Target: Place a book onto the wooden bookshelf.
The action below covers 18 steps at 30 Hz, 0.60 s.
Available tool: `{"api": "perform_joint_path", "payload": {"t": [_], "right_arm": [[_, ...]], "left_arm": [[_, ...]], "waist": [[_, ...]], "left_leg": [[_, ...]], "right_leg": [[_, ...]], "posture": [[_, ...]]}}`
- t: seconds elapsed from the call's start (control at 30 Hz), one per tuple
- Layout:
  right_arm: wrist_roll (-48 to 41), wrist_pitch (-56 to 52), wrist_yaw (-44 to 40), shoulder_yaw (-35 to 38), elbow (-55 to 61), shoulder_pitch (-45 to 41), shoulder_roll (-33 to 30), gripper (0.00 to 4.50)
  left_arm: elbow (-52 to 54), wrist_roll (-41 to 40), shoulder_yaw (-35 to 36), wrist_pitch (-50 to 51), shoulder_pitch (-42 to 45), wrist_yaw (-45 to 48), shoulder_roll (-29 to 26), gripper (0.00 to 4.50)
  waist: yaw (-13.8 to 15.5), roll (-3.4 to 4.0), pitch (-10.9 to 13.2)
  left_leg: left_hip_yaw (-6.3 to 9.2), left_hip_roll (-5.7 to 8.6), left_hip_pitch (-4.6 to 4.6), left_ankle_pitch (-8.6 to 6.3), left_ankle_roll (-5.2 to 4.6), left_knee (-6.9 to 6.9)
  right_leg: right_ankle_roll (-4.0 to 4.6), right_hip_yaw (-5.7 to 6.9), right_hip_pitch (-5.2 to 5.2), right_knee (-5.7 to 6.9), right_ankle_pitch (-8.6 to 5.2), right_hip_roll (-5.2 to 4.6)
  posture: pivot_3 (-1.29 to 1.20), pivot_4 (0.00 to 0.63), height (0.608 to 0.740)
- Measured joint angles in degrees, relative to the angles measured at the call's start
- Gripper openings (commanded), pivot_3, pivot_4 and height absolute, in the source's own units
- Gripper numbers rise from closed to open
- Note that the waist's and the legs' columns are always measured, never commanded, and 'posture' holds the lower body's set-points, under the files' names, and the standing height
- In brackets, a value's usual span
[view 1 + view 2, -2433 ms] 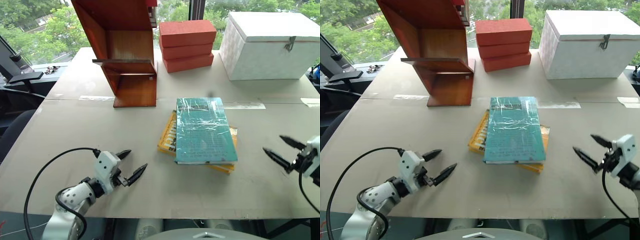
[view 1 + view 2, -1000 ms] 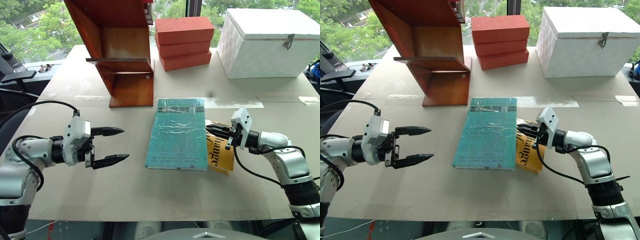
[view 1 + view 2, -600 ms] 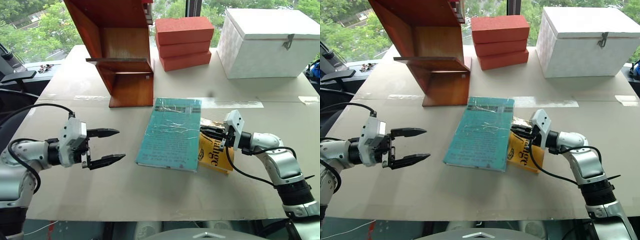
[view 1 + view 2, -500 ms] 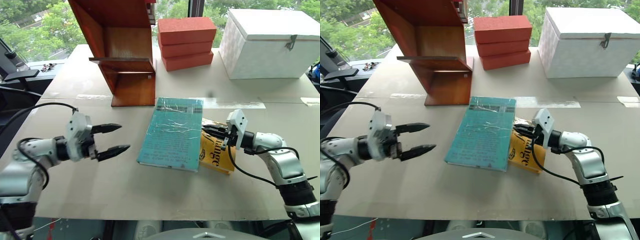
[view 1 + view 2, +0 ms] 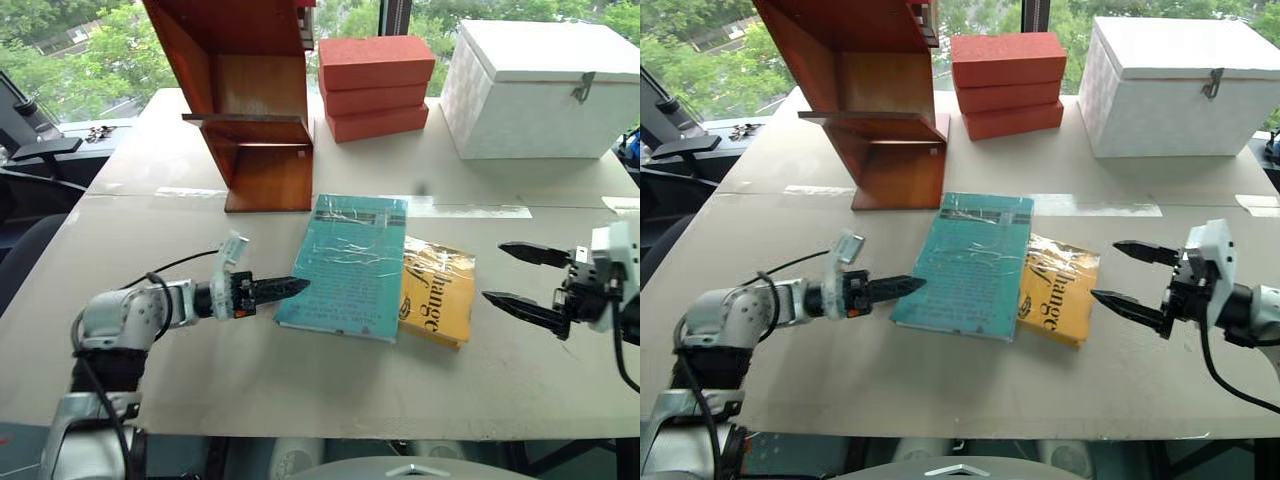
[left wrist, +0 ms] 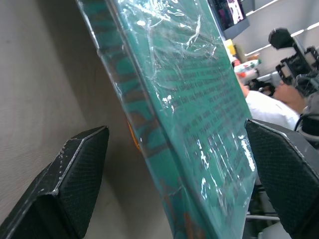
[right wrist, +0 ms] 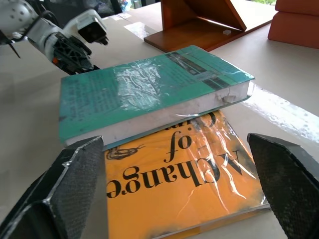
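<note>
- Right gripper (image 5: 528,278) has let go and backed off, jaws spread; left gripper (image 5: 283,289), wide apart, now straddles the book (image 5: 348,264) edge.
- Book lies on yellow book (image 5: 437,303), short of bookshelf (image 5: 255,110).
- Slide jaws deeper before squeezing, I'd say.

The book (image 5: 349,264) lies in the middle of the table (image 5: 300,385), its right edge resting on the yellow book (image 5: 437,291) beside it. Behind it and to the left stands the bookshelf (image 5: 245,100); right of that the bricks (image 5: 376,88) are stacked, and further right sits the box (image 5: 540,88). The left gripper (image 5: 275,290) is at the book's near left corner, its fingers either side of the edge. The right gripper (image 5: 528,278) hangs right of the yellow book, apart from it.
</note>
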<state>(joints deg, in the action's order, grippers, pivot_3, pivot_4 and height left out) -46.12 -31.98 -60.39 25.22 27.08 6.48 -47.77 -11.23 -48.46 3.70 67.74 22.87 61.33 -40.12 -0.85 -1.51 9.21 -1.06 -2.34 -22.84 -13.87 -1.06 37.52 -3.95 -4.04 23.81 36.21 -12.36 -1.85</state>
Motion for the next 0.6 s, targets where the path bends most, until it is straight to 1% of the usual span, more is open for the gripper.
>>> {"api": "perform_joint_path", "payload": {"t": [0.1,0.17,0.2,0.23,0.27,0.33,0.43,0.47,0.6], "right_arm": [[-2.61,-1.36,-0.19,3.49,2.40,2.83,-0.69,4.48],[-3.52,-1.64,0.25,4.78,3.58,3.92,-0.71,4.50],[-3.73,-1.70,0.60,5.19,3.97,4.12,-0.71,4.50],[-4.04,-1.77,1.00,5.80,4.45,4.90,-0.69,4.50],[-4.23,-1.88,1.22,6.14,4.65,5.50,-0.65,4.50],[-4.67,-2.23,1.83,6.32,4.79,6.22,-0.60,4.50],[-4.95,-2.50,2.47,6.31,5.11,6.00,-0.58,4.50],[-5.01,-2.49,2.66,6.30,5.16,5.87,-0.57,4.50],[-4.93,-2.41,2.79,6.20,4.97,5.60,-0.57,4.50]], "left_arm": [[-5.04,0.38,-1.90,2.88,4.58,1.01,1.45,4.50],[-7.00,0.38,-2.02,4.27,5.99,1.28,2.43,3.95],[-7.90,0.44,-2.02,4.76,6.38,1.27,2.78,3.77],[-8.93,0.44,-2.01,5.74,6.58,1.28,3.32,3.17],[-9.66,0.42,-2.00,6.29,6.62,1.32,3.56,2.73],[-10.46,0.37,-1.73,7.33,6.73,1.39,3.57,1.65],[-10.54,-0.10,-0.82,8.24,7.33,1.51,3.57,0.34],[-10.53,-0.45,-0.28,8.62,7.33,1.66,3.63,0.05],[-10.33,-1.90,3.33,10.38,7.34,0.86,3.75,0.05]], "waist": [[0.07,-0.04,-0.03],[0.07,-0.04,-0.03],[0.00,-0.04,-0.03],[-0.07,-0.05,-0.03],[-0.09,-0.05,-0.03],[-0.08,-0.07,-0.02],[0.03,-0.07,-0.02],[0.02,-0.07,-0.02],[-0.05,-0.16,0.03]], "left_leg": [[0.00,0.02,0.06,0.00,0.00,0.02],[0.00,0.02,0.05,0.00,0.00,0.03],[0.00,0.02,0.05,0.00,0.00,0.03],[0.01,0.02,0.04,0.00,0.00,0.02],[0.02,0.02,0.03,0.00,0.00,0.02],[0.04,0.02,0.02,0.00,0.00,-0.01],[0.03,0.02,0.02,0.00,0.00,0.00],[0.03,0.02,0.01,0.00,0.00,0.00],[0.04,0.02,0.02,0.00,0.00,0.00]], "right_leg": [[0.00,0.00,-0.07,0.00,0.00,-0.02],[0.02,-0.01,-0.07,0.00,0.01,-0.03],[0.03,-0.01,-0.06,0.00,0.01,-0.03],[0.03,-0.01,-0.06,0.00,0.01,-0.03],[0.06,-0.01,-0.06,0.00,0.03,-0.03],[0.19,0.00,-0.05,0.00,0.11,-0.03],[0.18,0.00,-0.05,0.00,0.10,-0.04],[0.18,0.00,-0.05,0.00,0.10,-0.04],[0.18,0.00,-0.05,0.01,0.09,-0.04]], "posture": [[0.00,0.150,0.740],[0.00,0.150,0.740],[0.00,0.150,0.740],[0.00,0.150,0.740],[0.00,0.150,0.740],[0.00,0.150,0.740],[0.00,0.150,0.740],[0.00,0.150,0.740],[0.00,0.150,0.740]]}}
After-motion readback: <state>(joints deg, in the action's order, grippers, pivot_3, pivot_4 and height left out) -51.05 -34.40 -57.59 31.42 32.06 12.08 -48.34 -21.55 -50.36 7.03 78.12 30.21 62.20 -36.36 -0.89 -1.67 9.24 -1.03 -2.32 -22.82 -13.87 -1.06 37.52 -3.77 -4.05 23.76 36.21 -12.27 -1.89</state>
